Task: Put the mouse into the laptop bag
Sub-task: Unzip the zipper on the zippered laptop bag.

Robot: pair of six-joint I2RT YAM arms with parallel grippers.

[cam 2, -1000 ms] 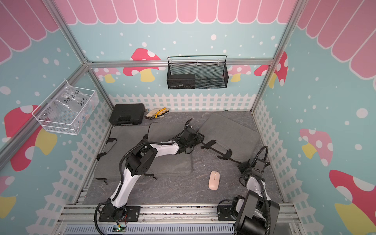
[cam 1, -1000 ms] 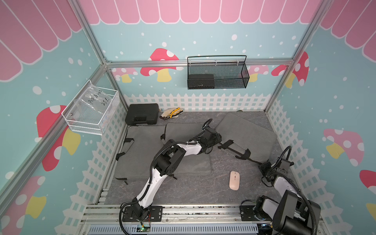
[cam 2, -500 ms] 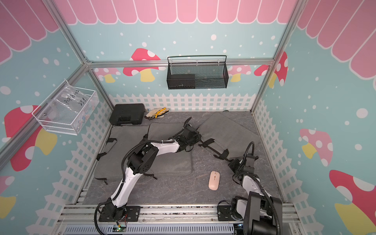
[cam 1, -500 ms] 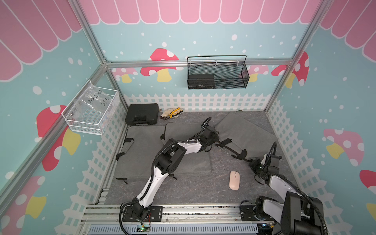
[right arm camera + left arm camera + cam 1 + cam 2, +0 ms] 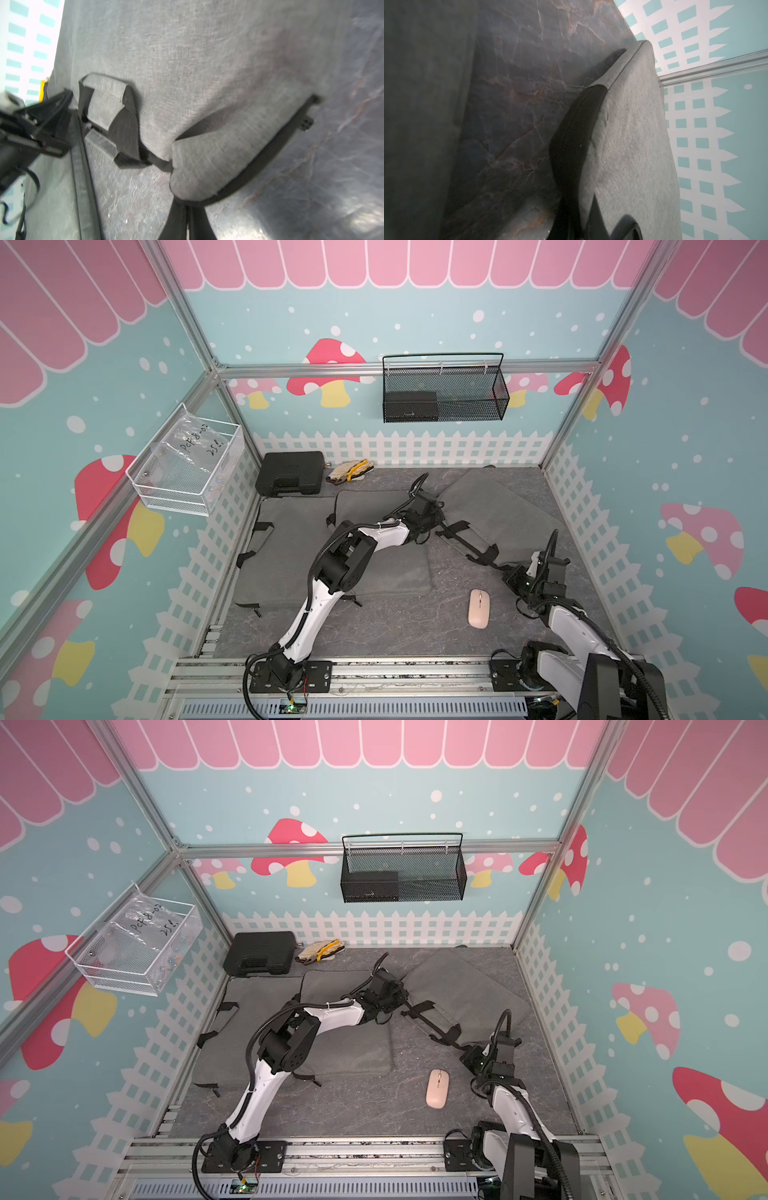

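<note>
Well behind mouse point(image 5: 478, 608), gloves point(image 5: 350, 471) lie beside case point(image 5: 289, 478).

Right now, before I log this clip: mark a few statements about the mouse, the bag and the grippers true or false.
1. The mouse lies on the bare table, outside the laptop bag. True.
2. The left gripper holds the mouse. False: it is shut on the laptop bag's edge, far from the mouse.
3. The right gripper is open. False: it is shut on the laptop bag's near corner.
4. A black case sits at the back beside a pair of gloves. True.
</note>
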